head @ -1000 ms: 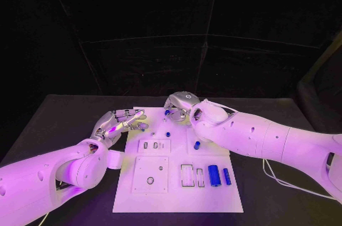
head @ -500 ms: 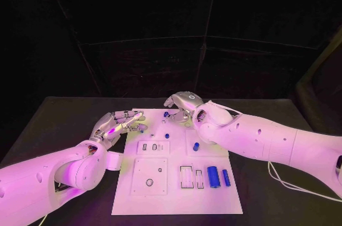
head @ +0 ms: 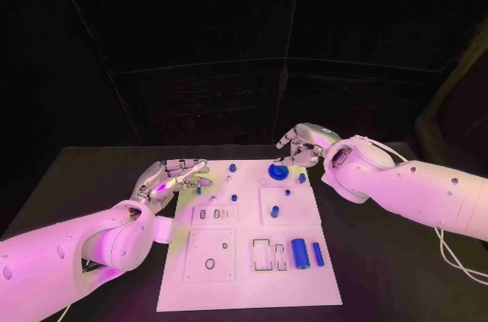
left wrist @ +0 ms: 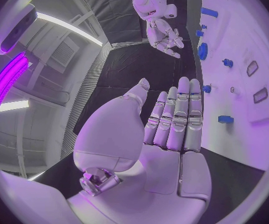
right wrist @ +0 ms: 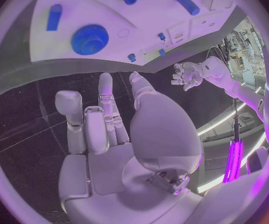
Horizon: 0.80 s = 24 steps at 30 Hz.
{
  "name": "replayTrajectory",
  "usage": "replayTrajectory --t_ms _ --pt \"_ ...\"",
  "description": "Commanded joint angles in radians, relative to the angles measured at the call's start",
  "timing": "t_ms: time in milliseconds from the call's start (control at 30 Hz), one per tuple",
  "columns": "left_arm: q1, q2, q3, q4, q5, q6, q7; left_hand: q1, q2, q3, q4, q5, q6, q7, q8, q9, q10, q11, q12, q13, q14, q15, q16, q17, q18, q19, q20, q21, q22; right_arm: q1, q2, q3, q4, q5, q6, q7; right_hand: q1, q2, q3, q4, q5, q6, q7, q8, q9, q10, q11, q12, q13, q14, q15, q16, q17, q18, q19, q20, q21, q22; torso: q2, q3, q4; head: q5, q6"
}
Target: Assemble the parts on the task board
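The white task board (head: 249, 280) lies in the middle of the black table. A blue gear (head: 278, 171) sits flat near the board's far edge, also visible in the right wrist view (right wrist: 89, 39) and the left wrist view (left wrist: 203, 51). My right hand (head: 302, 149) hovers just beyond and to the right of the gear, fingers partly curled, palm (right wrist: 109, 134) empty. My left hand (head: 173, 177) stays at the board's left edge, its fingers (left wrist: 174, 119) straight and holding nothing. Small blue pegs (head: 233, 168) stand on the far half. A thick blue cylinder (head: 300, 251) and a thin one (head: 317, 254) lie near the right edge.
Several rectangular slots (head: 264, 254) and a raised square plate with an oval hole (head: 209, 263) occupy the board's near half. Bare black table (head: 92, 181) lies on both sides of the board. A white cable (head: 453, 255) trails behind my right arm.
My right hand has pulled away to the right from over the board's far middle, and the blue gear now lies uncovered. The left hand has stayed put. The camera has shifted a little.
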Motion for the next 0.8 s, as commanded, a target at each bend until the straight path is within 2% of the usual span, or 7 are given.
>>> replayTrajectory --t_ms 33,67,100,200,300,467,800 --pt "0.000 0.004 0.001 -0.003 -0.005 0.021 0.000 0.000 0.009 0.000 -0.008 -0.001 -0.001 0.003 -0.005 -0.001 -0.001 0.006 -0.005 -0.001 -0.003 0.000 -0.004 0.002 0.003 -0.006 0.004 -0.006 -0.001 0.004 -0.019 0.001 0.016 0.042 0.124 -0.064 0.042 0.000 -0.050 0.044 -0.008 -0.013 0.002 0.007 0.000 -0.032 0.006 0.128 0.148 0.051 0.006 0.020 0.037 -0.017 0.008 0.002 0.012 0.019 -0.006 0.0052 -0.0075 -0.001 0.000" --pt "0.000 0.005 0.001 -0.003 -0.005 0.022 0.000 0.000 0.009 0.000 -0.008 -0.001 -0.001 0.003 -0.005 -0.001 -0.001 0.006 -0.005 -0.001 -0.003 0.000 -0.004 0.002 0.003 -0.006 0.004 -0.006 -0.001 0.004 -0.025 0.002 0.017 0.034 0.132 -0.070 0.057 -0.005 -0.060 0.061 -0.011 -0.018 0.004 0.008 0.000 -0.037 0.008 0.162 0.189 0.052 0.008 0.027 0.051 -0.018 0.011 0.004 0.017 0.027 -0.006 0.0056 -0.0081 -0.001 0.000" --pt "0.000 0.006 0.001 -0.004 -0.005 0.024 -0.001 0.000 0.009 0.000 -0.008 -0.001 -0.001 0.003 -0.005 -0.001 -0.001 0.006 -0.005 -0.001 -0.003 0.000 -0.004 0.002 0.003 -0.006 0.004 -0.006 -0.001 0.004 -0.029 0.002 0.013 0.026 0.139 -0.077 0.087 -0.006 -0.075 0.097 -0.013 -0.024 0.007 0.015 0.001 -0.051 0.011 0.213 0.255 0.054 0.010 0.036 0.068 -0.020 0.013 0.008 0.024 0.037 -0.006 0.0066 -0.0082 -0.001 0.000" --pt "-0.001 0.009 0.001 -0.005 -0.005 0.025 -0.001 0.000 0.009 0.000 -0.008 -0.001 -0.001 0.003 -0.005 -0.001 -0.001 0.006 -0.005 -0.001 -0.003 0.000 -0.004 0.002 0.003 -0.006 0.004 -0.006 -0.001 0.005 -0.026 0.002 -0.003 0.017 0.147 -0.084 0.105 -0.004 -0.076 0.106 -0.008 -0.031 0.008 0.015 0.000 -0.045 0.012 0.248 0.296 0.056 0.012 0.043 0.084 -0.021 0.016 0.008 0.029 0.044 -0.005 0.0065 -0.0074 -0.003 -0.002" --pt "-0.001 0.010 0.001 -0.005 -0.005 0.027 -0.002 0.000 0.009 0.000 -0.008 -0.001 -0.001 0.003 -0.005 -0.001 -0.001 0.006 -0.005 -0.001 -0.003 0.000 -0.004 0.002 0.003 -0.006 0.004 -0.006 -0.001 0.005 -0.010 0.002 -0.030 0.012 0.153 -0.083 0.119 0.002 -0.075 0.107 -0.001 -0.035 0.009 0.017 0.000 -0.041 0.012 0.274 0.328 0.058 0.013 0.048 0.095 -0.021 0.017 0.009 0.031 0.048 -0.004 0.0052 -0.0060 -0.006 -0.004" --pt "-0.002 0.011 0.001 -0.007 -0.005 0.028 -0.002 0.002 0.009 0.001 -0.010 -0.001 -0.001 0.003 -0.005 -0.001 0.000 0.005 -0.005 -0.001 -0.003 -0.001 -0.004 0.002 0.004 -0.006 0.004 -0.006 -0.002 0.004 0.028 0.002 -0.079 0.001 0.168 -0.068 0.138 0.010 -0.075 0.103 0.007 -0.036 0.009 0.022 0.000 -0.026 0.013 0.328 0.389 0.060 0.013 0.056 0.113 -0.022 0.017 0.010 0.034 0.052 -0.005 0.0047 -0.0053 -0.002 -0.008" --pt "-0.003 0.013 0.001 -0.008 -0.005 0.029 -0.002 0.003 0.010 0.001 -0.012 -0.001 -0.001 0.003 -0.005 -0.001 0.000 0.005 -0.006 -0.001 -0.002 -0.001 -0.005 0.003 0.004 -0.006 0.004 -0.007 -0.002 0.004 0.094 0.001 -0.143 -0.040 0.171 -0.053 0.168 0.028 -0.076 0.089 0.017 -0.036 0.010 0.034 0.001 0.028 0.014 0.487 0.559 0.067 0.015 0.076 0.159 -0.024 0.021 0.012 0.044 0.067 -0.005 0.0043 -0.0057 0.000 -0.011"
